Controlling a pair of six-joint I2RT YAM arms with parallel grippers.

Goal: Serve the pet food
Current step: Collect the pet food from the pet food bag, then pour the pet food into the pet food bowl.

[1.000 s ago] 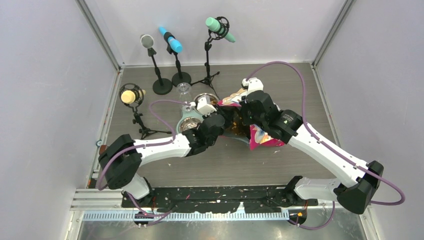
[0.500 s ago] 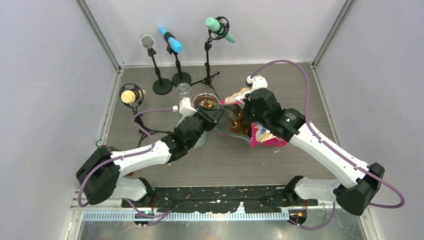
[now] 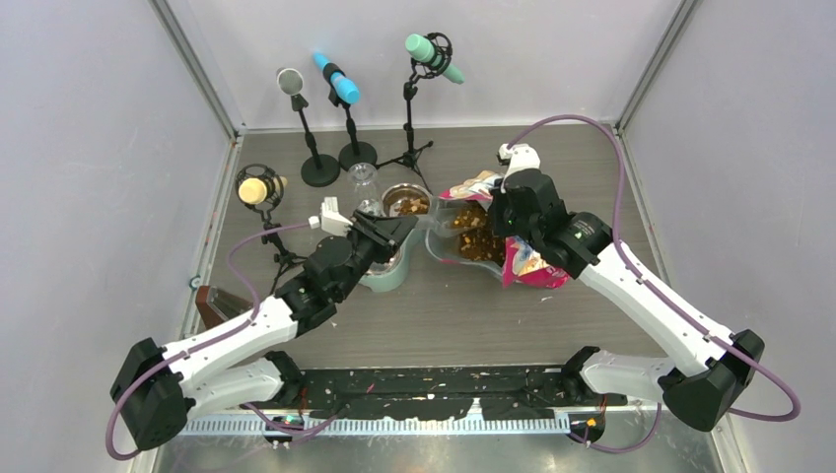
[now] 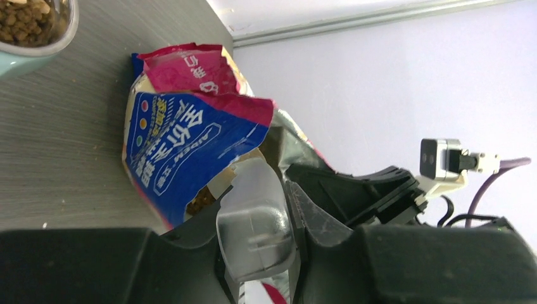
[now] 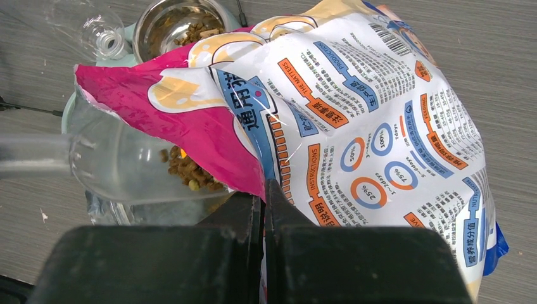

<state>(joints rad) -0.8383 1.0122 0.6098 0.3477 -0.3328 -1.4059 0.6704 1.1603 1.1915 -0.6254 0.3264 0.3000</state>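
Grey wood-grain table [image 3: 552, 158], pale walls [image 3: 99, 148] all round. Right gripper [image 5: 263, 190] pinched tight on the bag [image 5: 380, 114] at its torn pink edge. Print reads 25%, 50%, 75%, plus Chinese characters. Left gripper [image 4: 256, 221] clamps the clear scoop [image 5: 126, 171] by its handle, and kibble [image 5: 187, 172] shows through it at the bag mouth.

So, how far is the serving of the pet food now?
Done: one steel bowl already holds some kibble. In hand: the right jaws pinch the printed bag, and the left jaws hold the clear scoop, kibble in it, at the bag's mouth. Left: tip that load into the mint-green feeder; its other bowl is hidden.
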